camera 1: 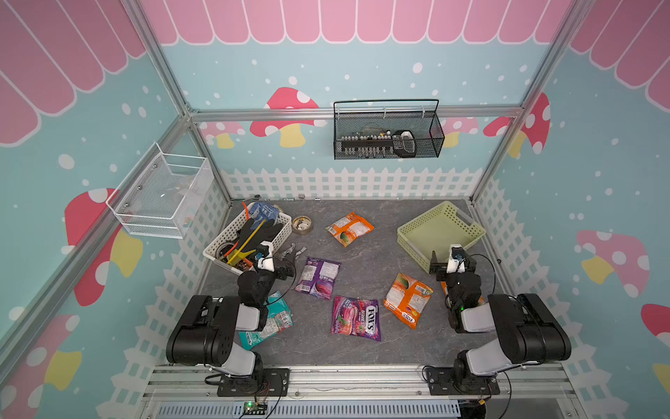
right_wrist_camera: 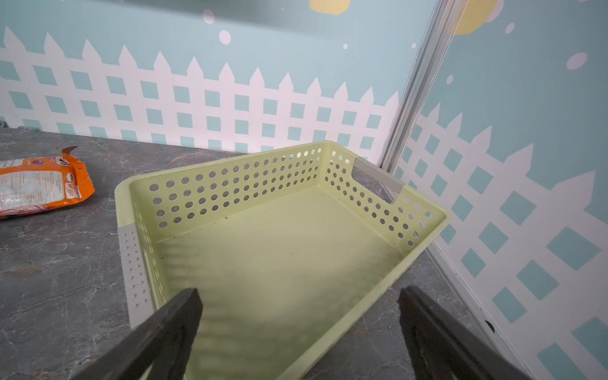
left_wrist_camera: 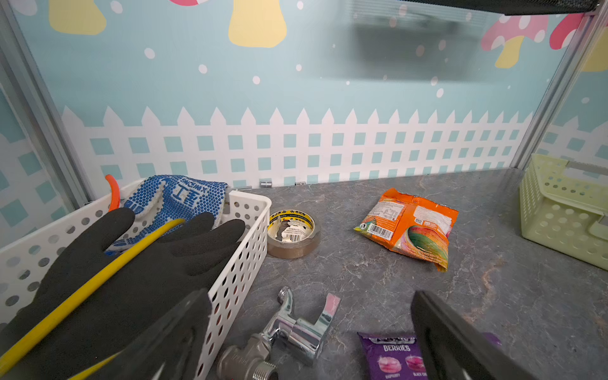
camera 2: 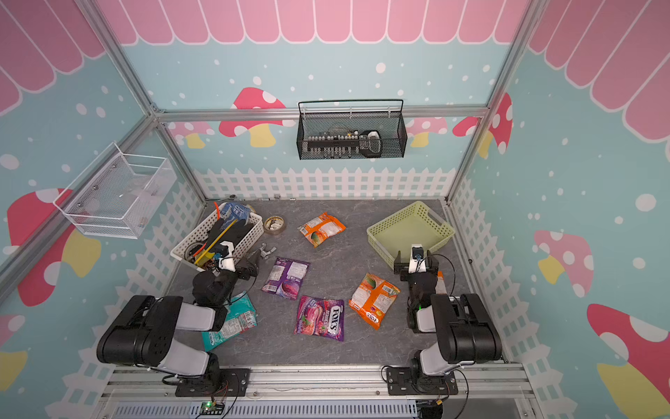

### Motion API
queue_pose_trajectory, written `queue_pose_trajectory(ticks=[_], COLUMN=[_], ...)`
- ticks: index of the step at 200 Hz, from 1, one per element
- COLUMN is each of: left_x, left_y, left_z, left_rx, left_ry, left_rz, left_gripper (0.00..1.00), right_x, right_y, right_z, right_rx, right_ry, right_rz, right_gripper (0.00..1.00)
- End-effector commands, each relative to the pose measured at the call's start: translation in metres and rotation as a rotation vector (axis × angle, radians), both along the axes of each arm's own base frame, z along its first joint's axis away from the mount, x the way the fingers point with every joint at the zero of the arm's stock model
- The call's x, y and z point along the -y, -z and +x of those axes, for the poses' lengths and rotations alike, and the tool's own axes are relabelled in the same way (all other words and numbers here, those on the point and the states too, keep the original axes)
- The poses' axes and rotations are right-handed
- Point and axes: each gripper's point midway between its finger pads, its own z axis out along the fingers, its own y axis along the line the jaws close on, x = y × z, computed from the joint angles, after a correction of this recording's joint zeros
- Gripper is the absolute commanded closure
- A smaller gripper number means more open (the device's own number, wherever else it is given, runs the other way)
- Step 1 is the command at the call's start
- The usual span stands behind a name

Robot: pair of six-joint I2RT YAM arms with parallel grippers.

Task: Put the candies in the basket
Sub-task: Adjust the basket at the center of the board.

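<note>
Glossy candies [camera 1: 357, 319] lie flat; the basket [right_wrist_camera: 230, 187] is pale yellow-green, perforated (left pincer [left_wrist_camera: 309, 296], right pincer [right_wrist_camera: 300, 291] spread).

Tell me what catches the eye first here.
Glossy candy bags lie scattered across the grey tabletop, the purple FOX'S bag at front centre. The pale green basket sits empty at the far right; a white basket stuffed with gloves sits far left.

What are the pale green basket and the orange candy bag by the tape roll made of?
The basket looks like moulded plastic with a matt finish: one-piece walls, even round holes. The orange candy bag seems thin glossy plastic film, perhaps foil-lined: it crinkles, shines and carries printed labels.
</note>
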Motion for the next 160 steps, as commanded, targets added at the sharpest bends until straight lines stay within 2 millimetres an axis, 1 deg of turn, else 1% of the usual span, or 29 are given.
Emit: queue_pose_trajectory(ticks=[1,127,147,160], left_x=[0.0,0.0,-0.006,-0.009], left_y=[0.002,0.002,0.001,-0.007], left_z=[-0.003,-0.003,0.0,0.0], left_rx=[0.004,0.004,0.0,0.01], left_ry=[0.007,0.007,-0.038,-0.07], left_rz=[0.011,0.011,0.005,0.003], left_gripper=[0.01,0.01,0.01,0.01], right_x=[0.0,0.0,0.007,0.014], right_y=[-0.006,-0.006,-0.016,-0.028], right_z=[0.005,0.005,-0.002,-0.008], right_rx=[0.019,0.018,0.044,0.064], right_ry=[-0.004,-0.004,0.036,0.076], right_rz=[-0.006,-0.007,0.009,0.022], right_gripper=[0.0,0.0,0.0,0.01])
